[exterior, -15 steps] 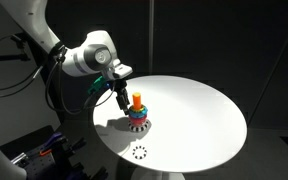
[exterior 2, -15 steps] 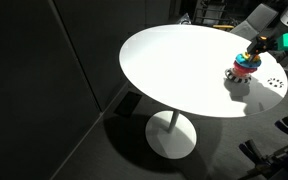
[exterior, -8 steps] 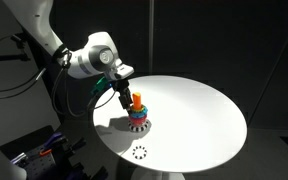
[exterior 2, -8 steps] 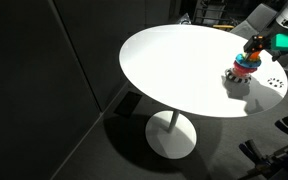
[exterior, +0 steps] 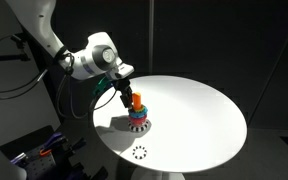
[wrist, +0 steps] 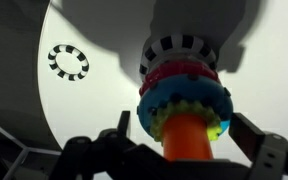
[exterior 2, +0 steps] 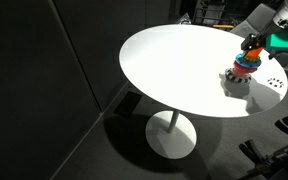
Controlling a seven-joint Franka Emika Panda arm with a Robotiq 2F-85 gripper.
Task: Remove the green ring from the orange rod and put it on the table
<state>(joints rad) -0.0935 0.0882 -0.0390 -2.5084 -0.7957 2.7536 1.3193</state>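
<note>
The gripper (wrist: 185,135) hung right over the standing orange rod (wrist: 191,146), its fingers apart on both sides, and the green ring (wrist: 222,128) sat just below, around the rod.

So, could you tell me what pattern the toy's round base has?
Black-and-white blocks around the base, clearest in the wrist view.

Upright orange rod (wrist: 189,135) stands inside tool (wrist: 184,150) gap; table (exterior: 204,110) open elsewhere.

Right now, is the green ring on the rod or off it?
On it. In the wrist view the green ring circles the orange rod, just above the blue ring.
</note>
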